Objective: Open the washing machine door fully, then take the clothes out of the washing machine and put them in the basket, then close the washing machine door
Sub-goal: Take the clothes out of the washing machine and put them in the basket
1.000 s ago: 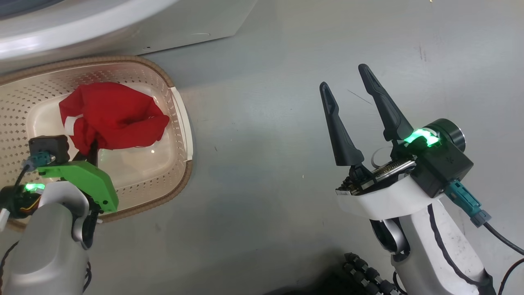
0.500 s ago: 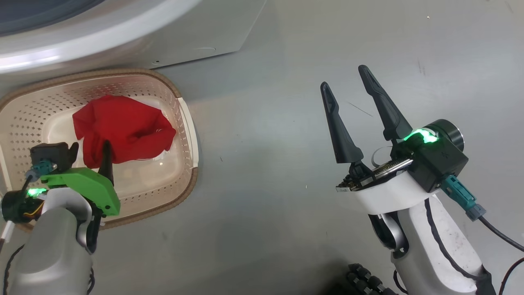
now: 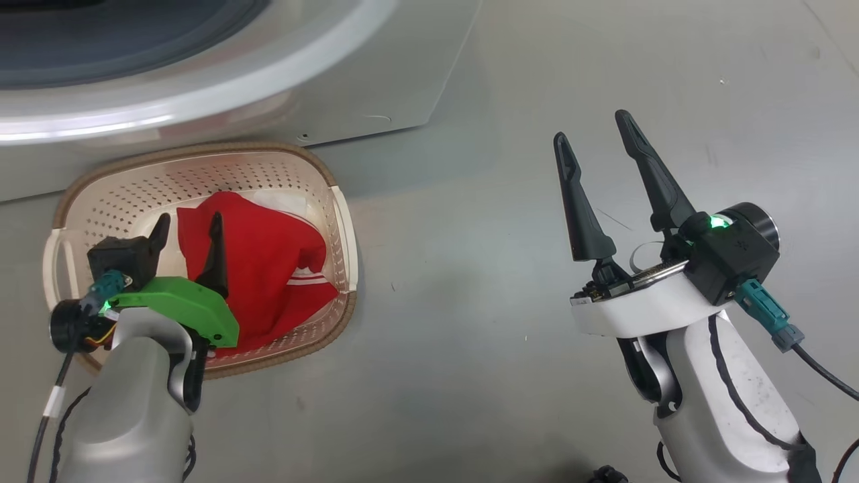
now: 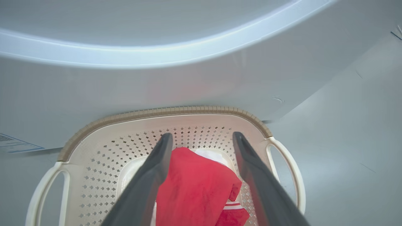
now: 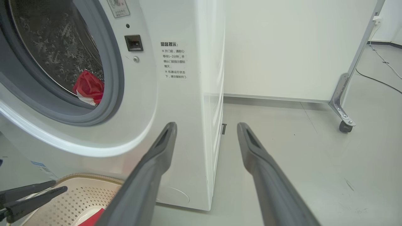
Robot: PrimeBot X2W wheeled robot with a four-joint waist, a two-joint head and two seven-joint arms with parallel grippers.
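Your left gripper [image 3: 190, 221] hangs over the basket [image 3: 201, 149] with its two fingers spread and nothing between them. The red clothes [image 3: 268, 268] lie loose inside the basket, under the fingers. Your right gripper [image 3: 592, 127] is also spread and empty, above the bare floor [image 3: 470, 268] and well apart from the basket. I judge that the step in hand is the emptying of the washing machine [image 5: 176, 103], which stands just behind the basket: one more red piece [image 5: 89, 88] lies at the lower edge of the drum [image 5: 56, 40], inside the grey gasket [image 5: 116, 78]. For the next move you must lift an arm clear of the rim and reach low through the opening. On the front a notice [image 5: 174, 61] is headed 温馨提示. Its smaller lines, and the blue-edged label [image 4: 15, 146] low down, are too small to read.
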